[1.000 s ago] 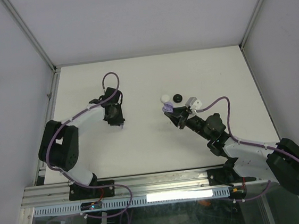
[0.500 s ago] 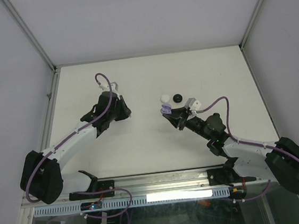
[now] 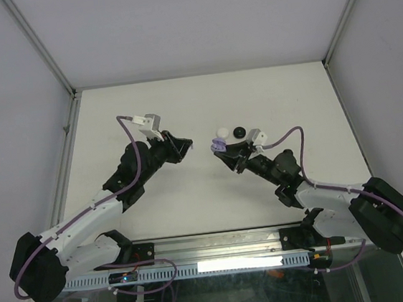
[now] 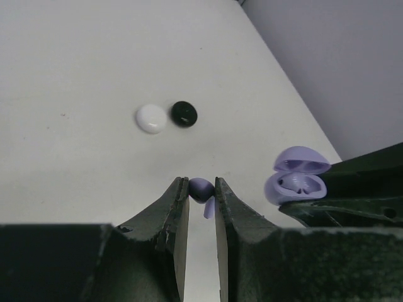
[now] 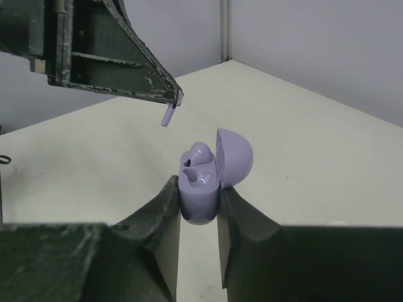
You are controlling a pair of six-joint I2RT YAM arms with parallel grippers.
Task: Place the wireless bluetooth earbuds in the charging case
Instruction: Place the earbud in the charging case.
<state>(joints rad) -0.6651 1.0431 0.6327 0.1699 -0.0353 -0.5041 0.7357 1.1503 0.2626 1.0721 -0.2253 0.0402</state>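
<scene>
Near edge: both arm bases sit on the aluminium rail (image 3: pixel 218 244), and the arms reach in toward mid-table and converge. Left gripper (image 3: pixel 186 145) is pinched on a lavender earbud (image 4: pixel 201 188). The bud head is between the fingertips, with the stem poking out past them and hanging free, up off the table (image 3: pixel 182 102). Right gripper (image 3: pixel 222 152) is clamped on the lavender charging case (image 5: pixel 200 204), one finger on each side of the base. The lid (image 5: pixel 234 157) is swung open and stands up beside the base. The case is held off the surface too. Bud and case are near each other but apart, with a visible gap and nothing touching. From the right wrist camera the bud stem sits above and left of the open case. Something lavender with a dark spot sits in the case base; can't tell if it's a seated bud or just the moulded well. Further out, past both grippers, a white disc (image 4: pixel 151 118) and a black disc (image 4: pixel 184 113) lie flat on the table side by side, close enough that I can't tell whether they touch. The white one is toward the left arm's side. Beyond that the white tabletop runs to the back edge, then grey walls (image 3: pixel 188 22).
</scene>
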